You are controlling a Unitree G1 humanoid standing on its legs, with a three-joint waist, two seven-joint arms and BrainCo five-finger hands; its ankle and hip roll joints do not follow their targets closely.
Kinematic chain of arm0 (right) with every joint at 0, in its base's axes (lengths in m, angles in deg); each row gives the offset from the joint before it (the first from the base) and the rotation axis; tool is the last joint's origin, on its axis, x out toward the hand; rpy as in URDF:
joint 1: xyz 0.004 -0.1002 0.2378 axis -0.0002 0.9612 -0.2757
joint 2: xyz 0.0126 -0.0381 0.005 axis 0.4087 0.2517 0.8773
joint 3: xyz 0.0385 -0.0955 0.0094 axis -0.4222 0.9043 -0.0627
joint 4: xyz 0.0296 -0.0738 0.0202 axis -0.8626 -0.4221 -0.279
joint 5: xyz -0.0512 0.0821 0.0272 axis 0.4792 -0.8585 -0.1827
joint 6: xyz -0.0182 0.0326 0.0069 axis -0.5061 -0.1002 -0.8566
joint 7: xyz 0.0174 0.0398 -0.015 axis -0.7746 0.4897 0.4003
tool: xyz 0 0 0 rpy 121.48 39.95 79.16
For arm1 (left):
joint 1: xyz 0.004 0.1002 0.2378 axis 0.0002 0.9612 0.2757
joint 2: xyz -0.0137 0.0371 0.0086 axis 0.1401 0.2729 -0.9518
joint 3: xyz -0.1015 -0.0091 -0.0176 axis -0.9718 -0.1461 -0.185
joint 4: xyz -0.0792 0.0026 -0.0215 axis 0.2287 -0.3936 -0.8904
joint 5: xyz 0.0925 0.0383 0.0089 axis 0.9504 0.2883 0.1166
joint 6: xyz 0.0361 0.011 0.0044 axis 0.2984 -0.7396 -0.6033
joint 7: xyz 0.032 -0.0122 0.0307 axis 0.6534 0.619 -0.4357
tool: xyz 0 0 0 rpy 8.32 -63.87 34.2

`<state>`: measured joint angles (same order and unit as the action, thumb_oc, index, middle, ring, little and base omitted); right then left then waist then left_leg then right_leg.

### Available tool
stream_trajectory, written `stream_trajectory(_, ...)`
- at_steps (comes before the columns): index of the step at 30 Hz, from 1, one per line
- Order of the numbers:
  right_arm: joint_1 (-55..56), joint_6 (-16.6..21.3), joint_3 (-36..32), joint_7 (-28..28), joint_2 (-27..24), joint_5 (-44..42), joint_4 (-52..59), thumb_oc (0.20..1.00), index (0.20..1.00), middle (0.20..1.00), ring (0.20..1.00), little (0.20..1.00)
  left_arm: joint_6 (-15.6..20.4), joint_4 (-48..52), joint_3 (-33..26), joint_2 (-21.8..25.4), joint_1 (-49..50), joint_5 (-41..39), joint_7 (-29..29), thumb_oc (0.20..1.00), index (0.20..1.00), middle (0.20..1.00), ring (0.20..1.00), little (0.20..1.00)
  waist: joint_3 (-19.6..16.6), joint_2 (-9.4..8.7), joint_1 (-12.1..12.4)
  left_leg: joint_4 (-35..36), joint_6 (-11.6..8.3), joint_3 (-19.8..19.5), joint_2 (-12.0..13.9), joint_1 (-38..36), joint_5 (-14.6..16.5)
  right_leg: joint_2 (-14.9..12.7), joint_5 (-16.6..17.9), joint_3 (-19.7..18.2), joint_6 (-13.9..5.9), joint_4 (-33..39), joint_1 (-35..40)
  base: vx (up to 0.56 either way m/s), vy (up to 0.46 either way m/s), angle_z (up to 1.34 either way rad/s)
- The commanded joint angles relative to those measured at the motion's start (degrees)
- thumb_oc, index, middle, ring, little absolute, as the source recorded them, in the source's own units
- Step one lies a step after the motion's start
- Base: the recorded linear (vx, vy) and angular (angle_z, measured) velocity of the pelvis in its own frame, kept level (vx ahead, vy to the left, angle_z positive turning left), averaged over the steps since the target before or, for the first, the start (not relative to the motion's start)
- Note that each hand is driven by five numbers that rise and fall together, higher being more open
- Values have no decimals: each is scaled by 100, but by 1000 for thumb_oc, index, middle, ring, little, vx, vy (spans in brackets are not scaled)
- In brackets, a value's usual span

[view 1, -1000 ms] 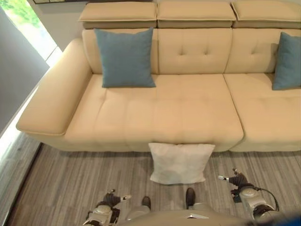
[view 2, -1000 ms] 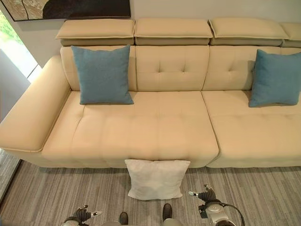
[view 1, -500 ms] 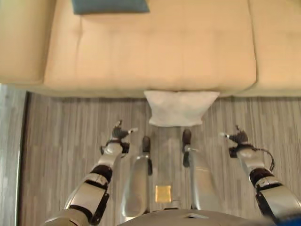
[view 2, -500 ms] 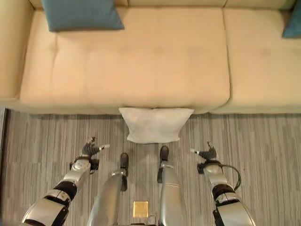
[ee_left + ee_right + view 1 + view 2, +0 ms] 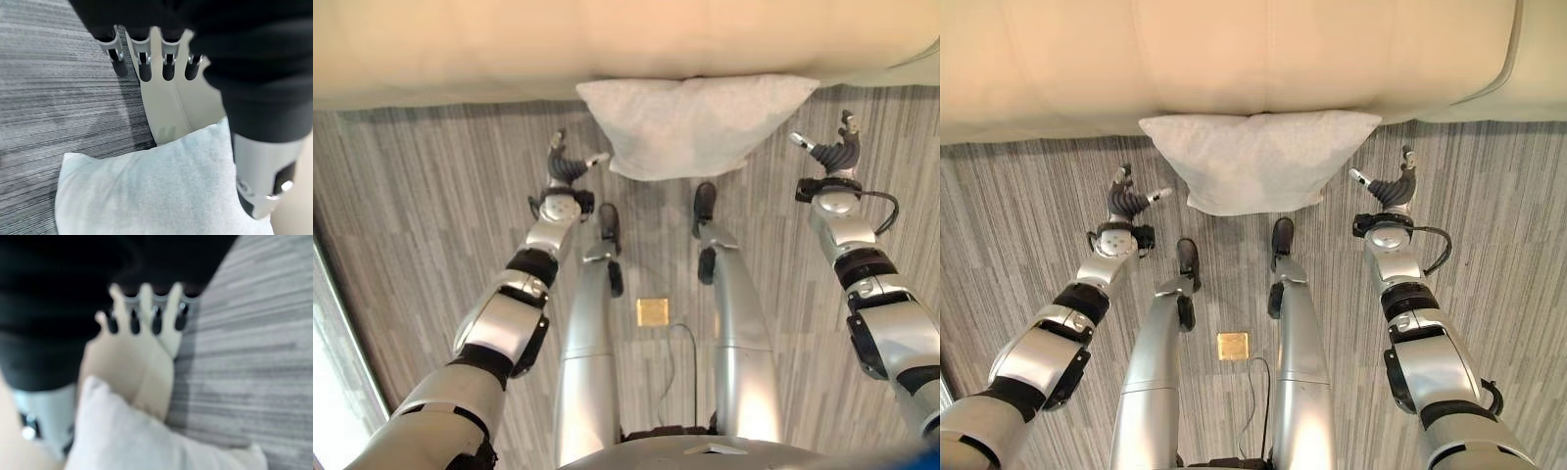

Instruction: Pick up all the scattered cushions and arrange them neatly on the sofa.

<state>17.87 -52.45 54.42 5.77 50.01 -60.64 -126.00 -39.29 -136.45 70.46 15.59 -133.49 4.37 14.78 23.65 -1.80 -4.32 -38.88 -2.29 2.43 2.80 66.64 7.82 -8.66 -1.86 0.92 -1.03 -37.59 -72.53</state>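
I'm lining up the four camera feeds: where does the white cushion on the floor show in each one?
Left eye view: white cushion top centre, against the sofa's front edge.
Right eye view: cushion upper centre, between both hands.
Left wrist view: lower half.
Right wrist view: bottom.
Shared landmark: the sofa's front edge.

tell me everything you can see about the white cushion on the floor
The white cushion is a plump square of soft, finely textured fabric with pointed corners. It stands on the grey striped floor, leaning against the front of the beige sofa. The left hand and right hand sit open on either side, not touching it.
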Motion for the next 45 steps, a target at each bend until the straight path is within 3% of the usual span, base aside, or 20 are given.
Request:
stream_trajectory(1,446,256,123,260,-140,-140,18,1000,1000,1000,1000,1000,159,-217,-192,116,433,-217,-144,1000,1000,1000,1000,1000,-826,200,-152,-22,-66,-296,-42,438,92,-73,-399,-133,-462,-169,-19,26,2,-8)
stream_trajectory(15,-504,289,595,353,-270,-293,-258,1000,1000,1000,1000,1000,157,-319,296,450,-912,-680,-3,1000,1000,1000,1000,1000,-662,292,-284,-859,3,-301,-42,1935,190,67,-466,-327,-507,-960,-1562,33,-14,-5)
stream_trajectory(34,-1363,290,1389,-21,-449,-390,-601,1000,1000,1000,1000,1000,501,521,548,42,-1177,-1306,44,1000,1000,1000,1000,1000,-623,372,-49,-1125,-28,-415,-115,2190,151,97,-496,-238,-498,-1247,-1742,7,-7,1)
stream_trajectory(45,-2218,460,2181,-329,355,-806,-538,1000,1000,1000,1000,1000,695,612,803,-250,-1629,-1592,35,1000,1000,1000,1000,1000,-543,440,113,-1239,-89,-488,-114,2258,90,74,-471,-172,-508,-1339,-1742,0,0,0)
